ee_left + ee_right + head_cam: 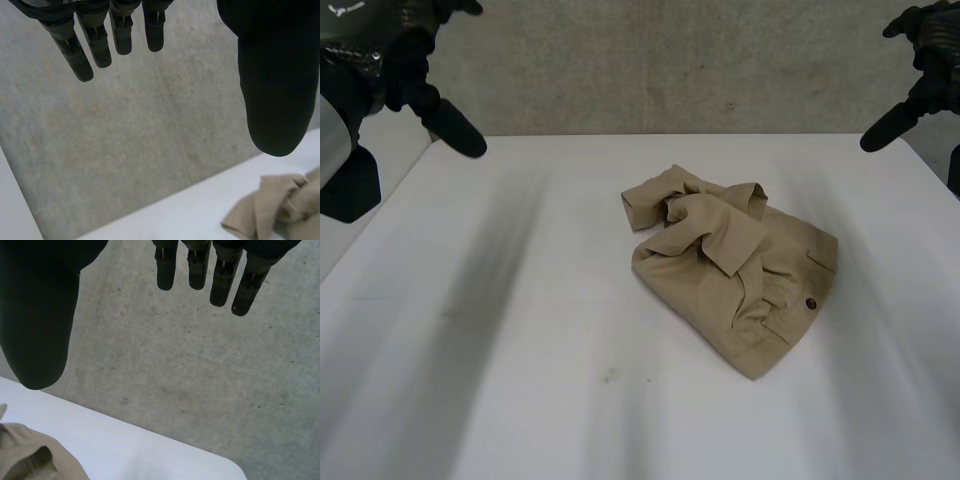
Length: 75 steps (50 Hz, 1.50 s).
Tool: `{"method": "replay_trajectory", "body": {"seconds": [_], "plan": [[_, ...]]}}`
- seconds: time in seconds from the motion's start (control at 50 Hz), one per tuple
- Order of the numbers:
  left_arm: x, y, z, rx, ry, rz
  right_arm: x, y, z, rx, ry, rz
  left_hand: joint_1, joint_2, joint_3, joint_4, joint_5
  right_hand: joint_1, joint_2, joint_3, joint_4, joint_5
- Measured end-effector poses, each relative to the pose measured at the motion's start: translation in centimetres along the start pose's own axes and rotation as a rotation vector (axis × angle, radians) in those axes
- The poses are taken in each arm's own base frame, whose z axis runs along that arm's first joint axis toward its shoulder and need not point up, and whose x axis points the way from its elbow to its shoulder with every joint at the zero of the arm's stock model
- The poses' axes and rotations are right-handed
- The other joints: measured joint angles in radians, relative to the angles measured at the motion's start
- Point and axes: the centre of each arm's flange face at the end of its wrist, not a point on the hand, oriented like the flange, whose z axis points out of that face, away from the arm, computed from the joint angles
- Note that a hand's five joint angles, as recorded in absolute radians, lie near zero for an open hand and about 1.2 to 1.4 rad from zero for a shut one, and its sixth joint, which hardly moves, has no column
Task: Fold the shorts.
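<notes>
From my remote station: the khaki shorts (pixel 730 270) lie in a rumpled heap on the white counter (pixel 520 350), a little right of its middle and well apart from both hands. The cloth looks like plain woven cotton. The part nearest the far edge is bunched into soft ridges and folds, while the nearer part is flatter and ends in a blunt corner. A dark round button (pixel 811 303) sits beside a pocket flap (pixel 775 325) on that flatter part.

My left hand (pixel 415 80) hangs above the far left corner of the counter, open and holding nothing. In the left wrist view its fingers (pixel 95 45) run straight and its thumb (pixel 275 90) stands wide of them. My right hand (pixel 925 70) hangs above the far right corner, just as open and empty, with its fingers (pixel 220 280) straight and its thumb (pixel 40 330) spread. Behind the counter rises a grey, speckled concrete wall (pixel 670 60)
</notes>
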Motion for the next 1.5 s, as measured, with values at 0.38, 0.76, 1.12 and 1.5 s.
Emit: {"method": "replay_trajectory", "body": {"seconds": [0.38, 0.76, 1.12, 1.5], "plan": [[0.2, 1.9, 0.3, -0.069, 0.01, 0.006, -1.0, 1.3, -0.5, -0.033, -0.053, -0.152, 0.0, -0.001, 0.0, 0.0, 0.0, 0.0, 0.0, 0.0, 0.0, 0.0], [1.6, 3.0, 2.4, 0.068, 0.076, -0.002, -1.5, 3.7, -0.3, -0.136, -0.099, -0.336, 0.0, -0.001, 0.0, 0.0, 0.0, 0.0, 0.0, 0.0, 0.0, 0.0], [12.5, 12.8, 8.2, -0.018, 0.467, 0.153, -3.5, 13.9, -5.9, -0.481, -0.177, 0.017, 0.0, -0.001, 0.0, 0.0, 0.0, 0.0, 0.0, 0.0, 0.0, 0.0], [18.8, 21.3, 11.4, -0.008, 0.568, 0.359, -6.4, 21.4, -7.6, -0.565, -0.186, 0.083, 0.174, 0.178, 0.156, 0.162, 0.177, 0.0, 0.0, 0.0, 0.0, 0.0]]}}
